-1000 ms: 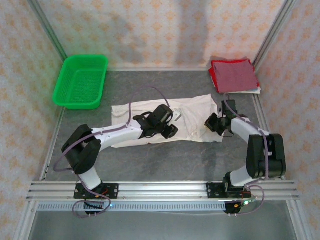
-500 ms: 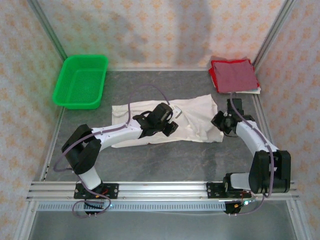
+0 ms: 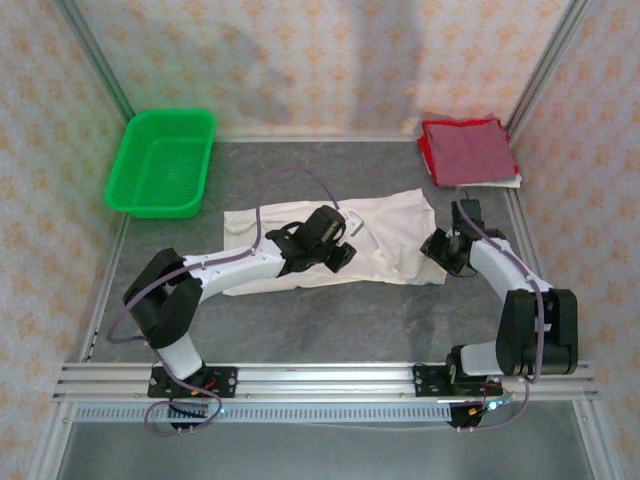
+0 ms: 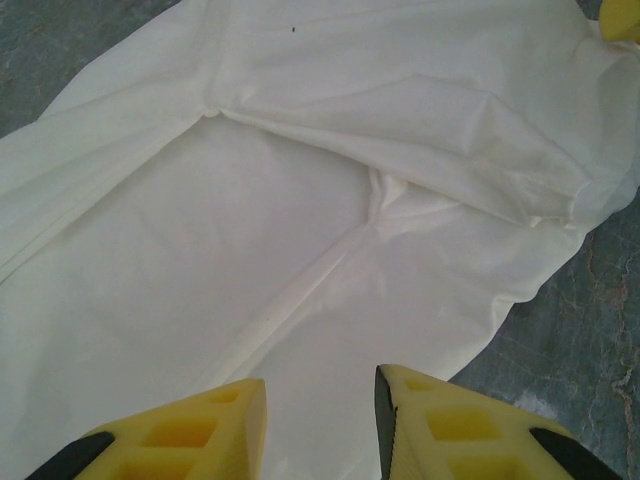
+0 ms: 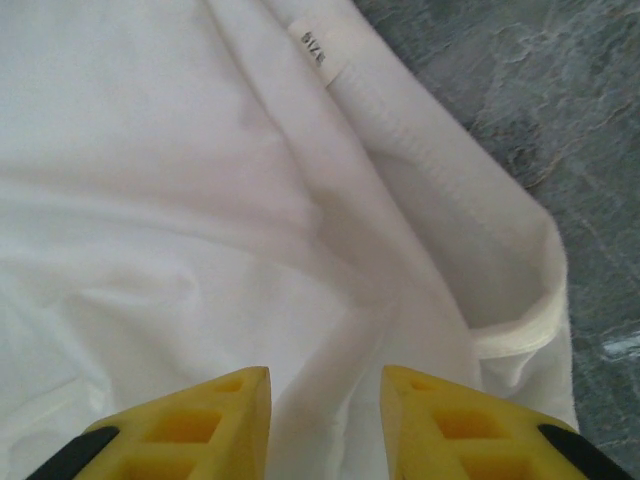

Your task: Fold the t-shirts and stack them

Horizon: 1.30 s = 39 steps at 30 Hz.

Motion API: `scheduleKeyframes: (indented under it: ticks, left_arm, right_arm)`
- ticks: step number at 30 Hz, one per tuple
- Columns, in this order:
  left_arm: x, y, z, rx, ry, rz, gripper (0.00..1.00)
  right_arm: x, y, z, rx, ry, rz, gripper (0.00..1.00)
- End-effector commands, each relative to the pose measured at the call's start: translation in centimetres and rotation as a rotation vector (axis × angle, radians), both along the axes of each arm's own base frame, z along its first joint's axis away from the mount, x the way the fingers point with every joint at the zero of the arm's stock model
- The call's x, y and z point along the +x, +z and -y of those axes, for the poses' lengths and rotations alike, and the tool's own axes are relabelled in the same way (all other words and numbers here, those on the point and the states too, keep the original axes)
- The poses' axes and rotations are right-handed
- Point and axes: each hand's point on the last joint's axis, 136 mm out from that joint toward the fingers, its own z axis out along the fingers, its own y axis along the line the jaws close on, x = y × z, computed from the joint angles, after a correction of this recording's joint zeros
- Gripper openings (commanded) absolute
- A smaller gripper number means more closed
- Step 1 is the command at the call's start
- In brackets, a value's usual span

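Dark red t-shirt (image 3: 468, 150) folded, at 1 o'clock. White t-shirt (image 3: 390, 225) centre of bench (image 3: 330, 170), rumpled, not yet folded or stacked. Left jaws, right jaws narrowly parted over it, holding nothing.

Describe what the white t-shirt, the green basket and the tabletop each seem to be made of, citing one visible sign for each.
White t-shirt: soft matte cloth, probably cotton knit; it lies in loose creases and has a stitched hem. Basket: green plastic, judging by its uniform colour and moulded mesh walls. Table: hard grey surface with marbled mottling, perhaps stone-look laminate; the look leaves it open.
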Motion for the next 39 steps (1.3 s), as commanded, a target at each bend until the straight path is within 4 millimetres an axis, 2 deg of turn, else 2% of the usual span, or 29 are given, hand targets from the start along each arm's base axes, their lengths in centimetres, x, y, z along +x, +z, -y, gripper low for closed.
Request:
scheduleKeyframes:
  ticks: [1, 5, 7, 11, 14, 18, 21, 27, 35, 38, 39]
  left_arm:
    - [0.8, 0.1, 0.5, -0.007, 0.014, 0.011, 0.35]
    - [0.5, -0.1, 1.8, -0.036, -0.034, -0.025, 0.40]
    - [0.2, -0.1, 3.2, -0.053, -0.068, -0.045, 0.42]
    - [-1.3, 0.0, 7.1, -0.019, -0.173, -0.030, 0.46]
    - [-1.7, -1.2, 9.7, 0.022, -0.210, -0.057, 0.46]
    - [-1.8, -2.4, 12.3, 0.033, -0.220, -0.103, 0.46]
    - [-1.6, -3.1, 13.3, 0.043, -0.196, -0.146, 0.47]
    - [-0.6, -4.5, 12.8, 0.084, -0.096, -0.173, 0.50]
    - [0.6, -6.4, 12.6, 0.116, -0.003, -0.188, 0.30]
    - [0.8, -6.2, 12.7, 0.100, 0.027, -0.199, 0.07]
    - [0.7, -6.0, 12.6, 0.095, 0.039, -0.202, 0.02]
  right_arm:
    - [-0.8, -0.1, -0.6, 0.034, 0.014, -0.014, 0.34]
    - [-1.2, -1.3, -0.8, 0.036, 0.033, -0.049, 0.32]
    - [-1.3, -1.8, -0.9, 0.037, 0.037, -0.063, 0.25]
    - [-1.5, -2.6, -0.1, 0.000, 0.004, -0.087, 0.10]
    - [-1.8, -3.1, 0.4, -0.018, -0.031, -0.098, 0.02]
    - [-2.0, -3.3, 0.7, -0.022, -0.052, -0.090, 0.00]
    - [-2.2, -3.4, 0.8, -0.023, -0.058, -0.089, 0.00]
    - [-2.1, -3.1, 0.8, -0.022, -0.057, -0.061, 0.00]
    - [-2.0, -3.1, 0.7, -0.013, -0.052, -0.041, 0.00]
    - [-2.1, -3.3, 0.7, -0.019, -0.051, -0.045, 0.00]
    - [-2.1, -3.3, 0.8, -0.022, -0.051, -0.046, 0.00]
